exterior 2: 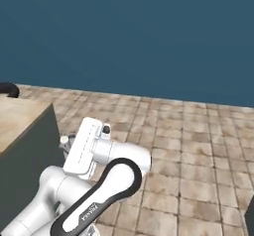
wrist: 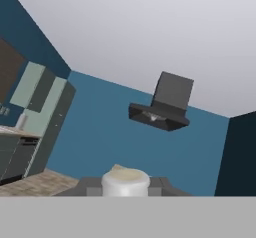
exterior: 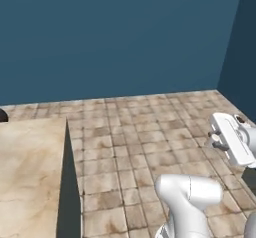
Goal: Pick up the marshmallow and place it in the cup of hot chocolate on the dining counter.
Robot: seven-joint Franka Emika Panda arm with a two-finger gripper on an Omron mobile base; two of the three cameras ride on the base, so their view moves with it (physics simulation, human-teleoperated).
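At the left edge of both base views lies the dining counter (exterior: 30,172), apart from the arm (exterior 2: 94,150); the gripper's state cannot be told.

We see a brown tiled floor (exterior: 145,142) running back to a dark blue wall (exterior: 115,37). Looking upward, we find a dark grey range hood (wrist: 162,109) hanging from a pale ceiling (wrist: 150,27) against that blue wall, and pale green and grey cabinets (wrist: 37,107) stand at the left.
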